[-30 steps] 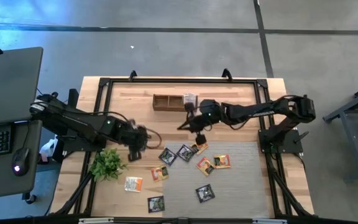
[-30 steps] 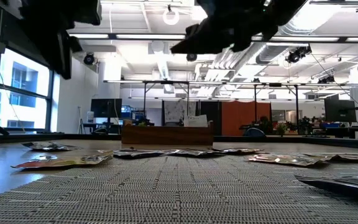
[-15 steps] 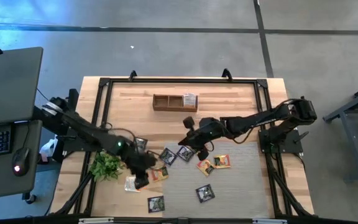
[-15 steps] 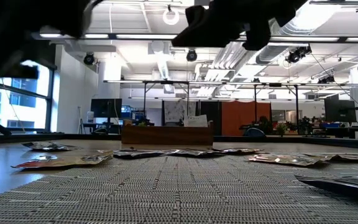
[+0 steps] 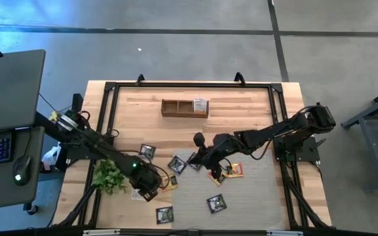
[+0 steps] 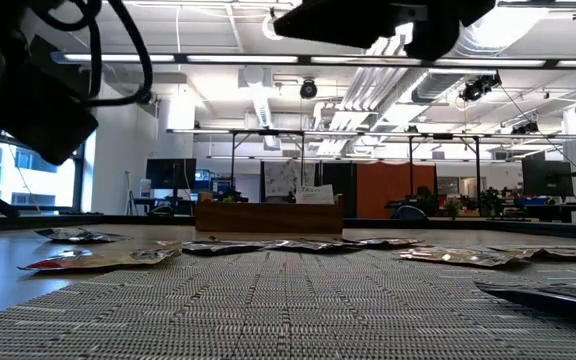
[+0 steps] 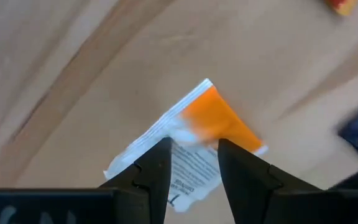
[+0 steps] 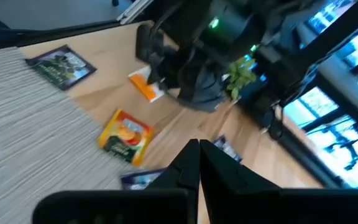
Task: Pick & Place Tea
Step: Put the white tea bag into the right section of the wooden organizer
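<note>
The left gripper [image 7: 192, 163] hung open over a white-and-orange tea sachet [image 7: 194, 140], holding nothing. The sachet looked light, thin and floppy; an edge seemed the best place to pinch.

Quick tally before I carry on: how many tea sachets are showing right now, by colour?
Dark sachets: 5
Orange-yellow sachets: 3
White-and-orange sachet: 1
Pale sachet in the wooden box: 1
Total: 10 in view; more may be hidden.
</note>
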